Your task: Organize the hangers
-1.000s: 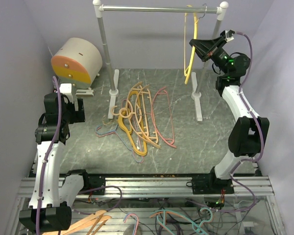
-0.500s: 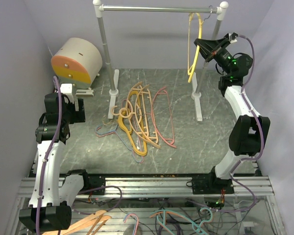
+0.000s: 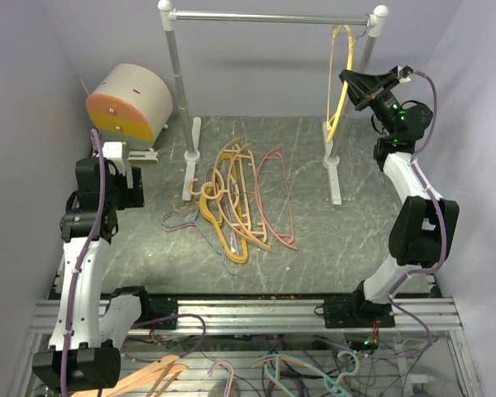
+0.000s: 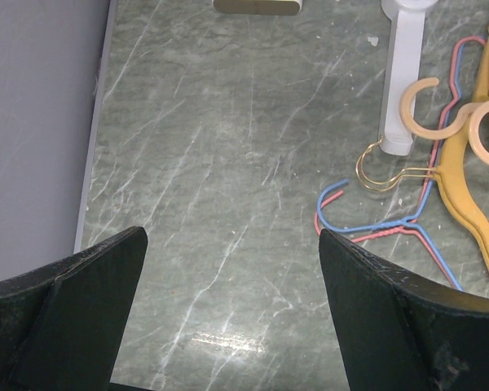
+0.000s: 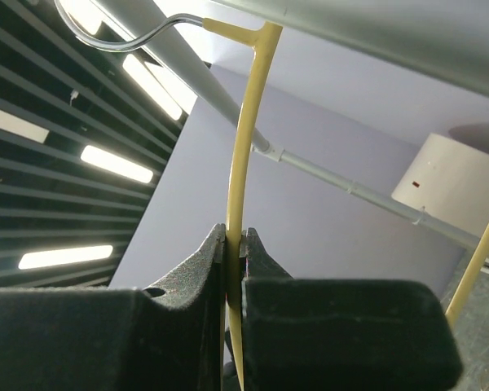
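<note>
- The right tool [image 5: 234, 244] is seen shut tight on the thin edge of a yellow hanger [image 5: 244, 155], which is pinched between the two dark fingers.
- This hanger's metal hook is looped over the bar of the rail [image 3: 269, 16], close to the right post [image 3: 365, 45] (the hook sits almost at the end of the bar).
- From above, the yellow hanger [image 3: 341, 87] is seen hanging down beside that post, clear of the tabletop [image 3: 322, 240], with the right tool [image 3: 353, 83] raised high at its side.
- The left tool [image 4: 231, 236] is held with its fingers wide apart, nothing between them, above a bare stretch of tabletop near the left wall.
- Just right of it, a blue wire hanger [image 4: 375, 224] and a pink wire hanger [image 4: 367, 238] lie flat, crossing each other.
- Peach hooks [image 4: 424, 106] and a gold metal hook [image 4: 375, 171] rest against the white foot [image 4: 401, 73] of the rail's left post.
- The pile of hangers [image 3: 231, 198] is spread on the tabletop between the two posts: yellow, orange and peach ones overlapping, with a pink one at the right edge.
- A round beige box [image 3: 136, 99] with an orange and yellow face stands in the far left corner, well apart from the pile.
</note>
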Controlling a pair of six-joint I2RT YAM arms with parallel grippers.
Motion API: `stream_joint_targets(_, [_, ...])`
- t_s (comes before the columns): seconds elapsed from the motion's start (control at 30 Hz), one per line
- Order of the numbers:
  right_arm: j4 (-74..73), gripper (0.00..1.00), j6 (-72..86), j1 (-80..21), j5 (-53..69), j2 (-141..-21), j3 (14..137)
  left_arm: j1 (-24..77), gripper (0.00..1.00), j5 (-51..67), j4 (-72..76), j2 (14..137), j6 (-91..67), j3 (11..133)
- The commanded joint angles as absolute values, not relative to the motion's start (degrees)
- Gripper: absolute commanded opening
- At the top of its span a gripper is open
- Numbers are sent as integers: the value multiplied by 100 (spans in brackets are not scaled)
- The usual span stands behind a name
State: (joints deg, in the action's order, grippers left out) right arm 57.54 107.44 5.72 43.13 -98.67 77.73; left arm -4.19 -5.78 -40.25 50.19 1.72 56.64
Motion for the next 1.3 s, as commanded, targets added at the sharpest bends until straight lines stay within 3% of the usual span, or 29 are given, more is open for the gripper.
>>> stream_joint_targets(0.0, [5938, 0, 11031, 703, 4308, -9811, 7639, -387, 99, -484, -3858, 5001, 246, 5616])
stream_joint_targets(0.13, [6126, 0, 11053, 725, 4367, -9839, 7738, -389, 99, -498, -3855, 5001, 245, 5608])
stream_joint_targets(0.17, [6179, 6, 11050, 729, 4394, -9845, 7777, -387, 99, -505, -3857, 5001, 242, 5613])
stream_joint_targets(0.27, [6403, 50, 10915, 759, 4478, -9772, 7844, -388, 99, -444, -3913, 5004, 277, 5642])
stream_joint_targets(0.33, [6037, 73, 10440, 773, 4572, -9542, 7881, -411, 99, -159, -4054, 5033, 407, 5732])
stream_joint_targets(0.5, [3654, 96, 8150, 767, 4405, -8464, 7879, -451, 99, 106, -4096, 5029, 526, 5709])
stream_joint_targets(0.63, [1296, 97, 5956, 640, 3733, -7568, 7968, -479, 99, 206, -4160, 5059, 545, 5777])
stream_joint_targets(0.73, [-142, 98, 4544, 423, 2451, -6844, 7793, -500, 99, 252, -4153, 5080, 561, 5774])
stream_joint_targets(0.93, [-1014, 98, 3591, -7, 680, -5465, 6832, -575, 99, 284, -4070, 5091, 476, 5671])
stream_joint_targets(1.07, [-2474, 99, 2950, -152, -871, -5524, 7387, -619, 99, 275, -4037, 5096, 474, 5631])
stream_joint_targets(1.13, [-2673, 99, 2937, -158, -992, -5499, 7499, -632, 99, 327, -4026, 5097, 475, 5624])
stream_joint_targets(1.27, [-2143, 99, 2959, -209, 144, -5054, 7070, -642, 99, 216, -4033, 5076, 450, 5629])
